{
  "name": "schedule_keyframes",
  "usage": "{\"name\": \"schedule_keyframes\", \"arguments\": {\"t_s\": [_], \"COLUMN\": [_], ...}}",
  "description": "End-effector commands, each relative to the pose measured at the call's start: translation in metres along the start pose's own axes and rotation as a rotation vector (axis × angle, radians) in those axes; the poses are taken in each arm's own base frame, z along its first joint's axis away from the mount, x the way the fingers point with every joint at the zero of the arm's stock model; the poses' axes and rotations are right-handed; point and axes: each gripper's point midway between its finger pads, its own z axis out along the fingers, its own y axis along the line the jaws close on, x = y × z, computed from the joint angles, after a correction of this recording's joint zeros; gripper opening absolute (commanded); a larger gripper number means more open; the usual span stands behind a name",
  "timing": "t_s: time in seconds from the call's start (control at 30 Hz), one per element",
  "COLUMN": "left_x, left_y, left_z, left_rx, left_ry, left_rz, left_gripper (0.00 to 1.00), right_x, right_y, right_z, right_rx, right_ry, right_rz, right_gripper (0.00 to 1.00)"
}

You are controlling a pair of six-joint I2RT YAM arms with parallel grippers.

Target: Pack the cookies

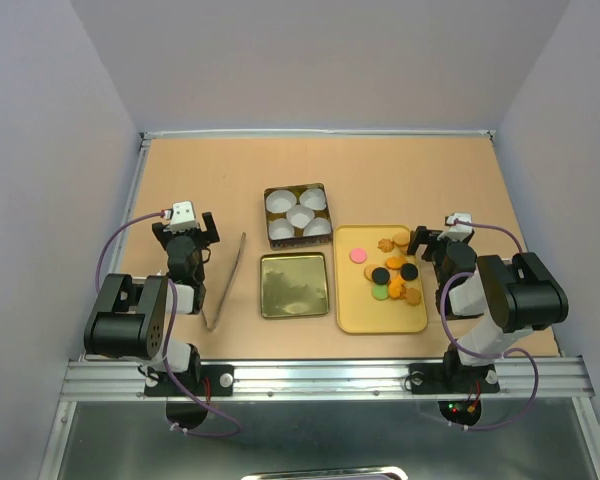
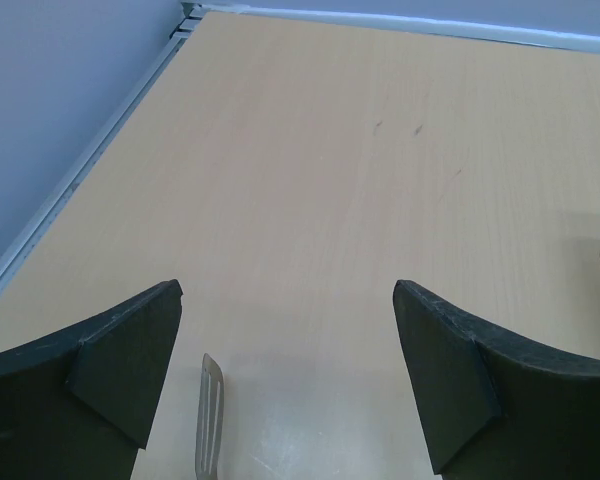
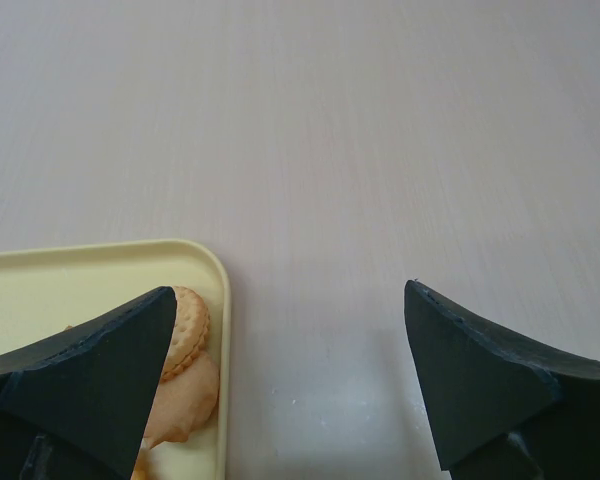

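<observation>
Small round cookies (image 1: 392,276), tan, black, pink and green, lie on a yellow tray (image 1: 352,312) right of centre. A square tin (image 1: 298,214) holding white paper liners stands behind its gold lid (image 1: 293,285). My right gripper (image 1: 432,243) is open and empty at the tray's far right corner; its wrist view shows two tan cookies (image 3: 185,345) and the tray rim (image 3: 223,300) by its left finger. My left gripper (image 1: 186,233) is open and empty over bare table at the left. Metal tongs (image 1: 225,281) lie between it and the lid; their tip (image 2: 210,418) shows in the left wrist view.
The table's left rail (image 2: 70,185) and back edge show in the left wrist view. Purple walls enclose the table on three sides. A metal rail (image 1: 320,378) runs along the near edge by both arm bases.
</observation>
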Motion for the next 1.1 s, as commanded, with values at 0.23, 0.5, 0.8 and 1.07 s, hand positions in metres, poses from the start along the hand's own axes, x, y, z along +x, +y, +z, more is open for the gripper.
{"name": "schedule_keyframes", "arguments": {"t_s": [0.23,0.5,0.8,1.07], "left_x": [-0.065,-0.065,-0.065,-0.065], "left_y": [0.0,0.0,0.0,0.0], "left_z": [0.001,0.001,0.001,0.001], "left_rx": [-0.003,-0.003,-0.003,-0.003], "left_ry": [-0.255,-0.253,-0.253,-0.255], "left_rz": [-0.07,-0.07,-0.068,-0.069], "left_gripper": [0.99,0.99,0.99,0.99], "right_x": [-0.029,-0.053,-0.181,-0.34], "right_y": [-0.002,-0.001,0.026,0.13], "right_z": [0.01,0.004,-0.01,-0.1], "right_rx": [0.011,0.009,-0.052,-0.542], "right_ry": [-0.093,-0.139,-0.185,0.018], "right_rz": [0.003,0.003,0.23,0.601], "right_gripper": [1.0,1.0,1.0,1.0]}}
